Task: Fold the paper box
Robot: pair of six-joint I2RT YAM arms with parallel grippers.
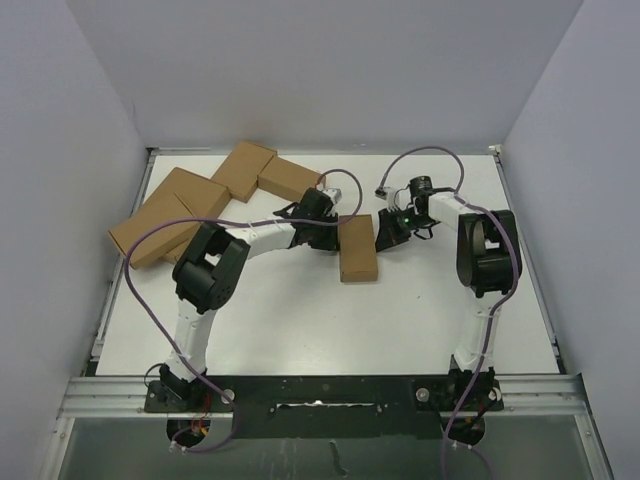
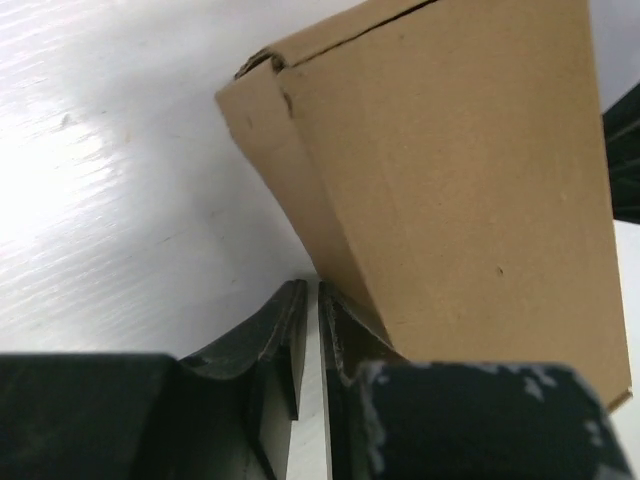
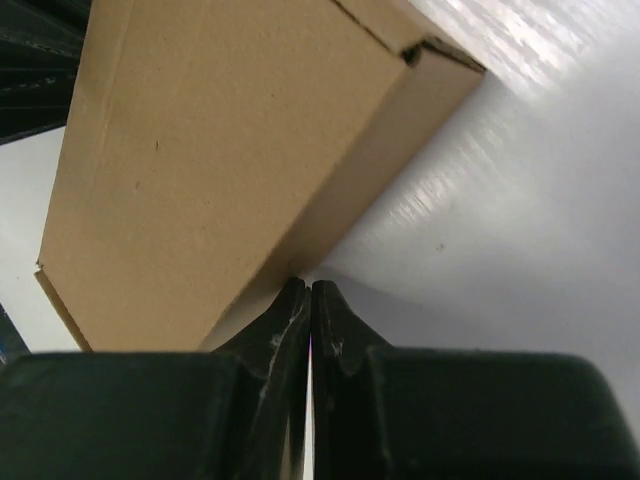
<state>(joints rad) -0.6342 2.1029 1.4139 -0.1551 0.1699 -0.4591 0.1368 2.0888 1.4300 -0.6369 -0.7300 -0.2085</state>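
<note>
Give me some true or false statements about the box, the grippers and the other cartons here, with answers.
1. The paper box lies between the left gripper and the right gripper. True.
2. The right gripper is wide open. False: it is shut, with its tips at the box's side.
3. The paper box is a flat sheet. False: it is a closed carton.
4. Other cartons sit at the far left of the table. True.
5. The left gripper clamps the box. False: it is shut beside it, gripping nothing.
</note>
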